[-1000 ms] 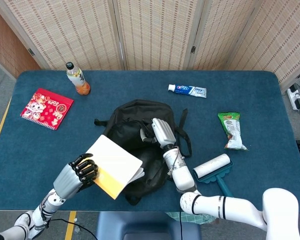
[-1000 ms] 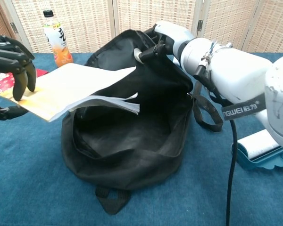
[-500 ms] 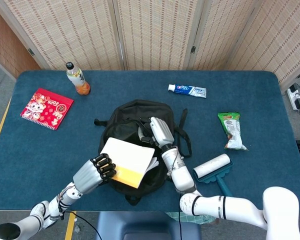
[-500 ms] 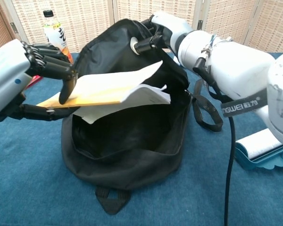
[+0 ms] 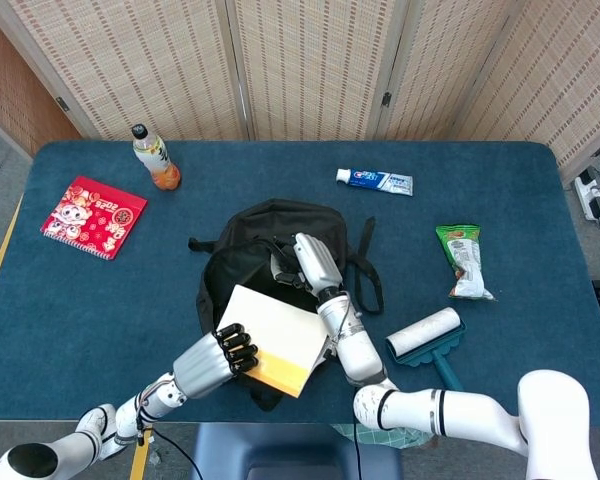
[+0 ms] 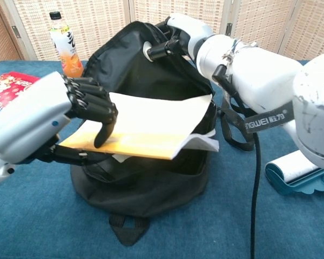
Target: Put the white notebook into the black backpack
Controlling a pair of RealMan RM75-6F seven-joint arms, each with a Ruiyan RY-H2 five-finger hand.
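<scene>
Since the earlier frames the left hand [image 6: 70, 116] has carried the white notebook [image 6: 151, 127] from beside the black backpack [image 6: 146, 178] to a place directly over its open mouth. The notebook lies almost flat across the opening, not yet inside. The left hand grips its near edge, with dark fingers on top and the thumb below. The right hand [image 5: 310, 262] is closed on the upper rim of the bag and holds it raised. This looks like the insertion step; next the notebook probably must be tilted down and pushed in.
</scene>
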